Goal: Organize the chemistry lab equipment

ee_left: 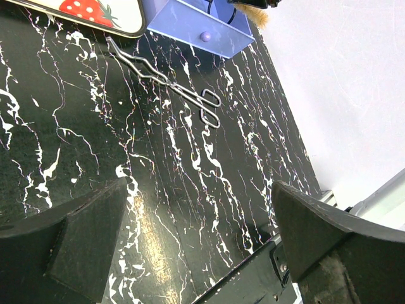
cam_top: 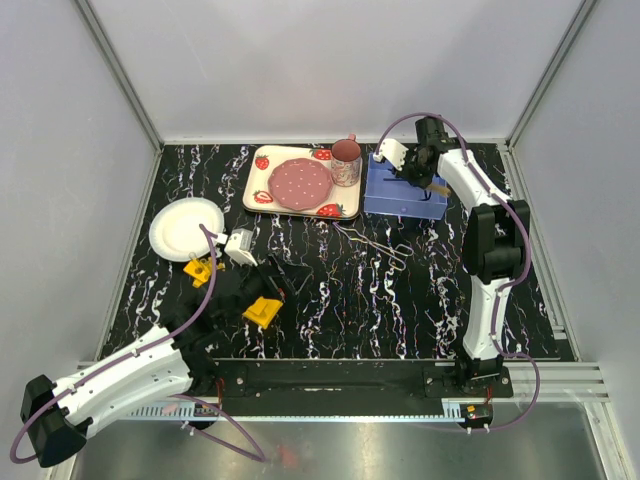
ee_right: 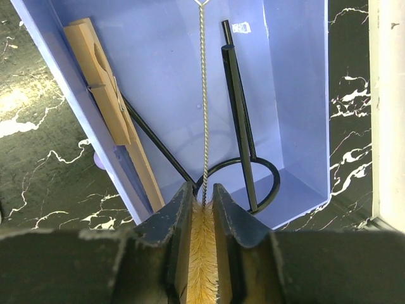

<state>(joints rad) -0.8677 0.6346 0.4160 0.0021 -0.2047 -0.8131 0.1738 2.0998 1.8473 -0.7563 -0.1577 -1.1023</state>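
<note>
Evidently my right end effector (ee_right: 203,195) clamped the tube brush (ee_right: 202,266) over the blue bin (ee_right: 288,95), stem aimed inside.

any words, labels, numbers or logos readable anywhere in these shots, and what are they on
Nothing is legible in any view.
The white sticker inside the blue box: its print is too small and blurred to read.
The strawberry-print tray: pictures only, no words seen.
The tube brush and wire tongs: no markings seen.
</note>
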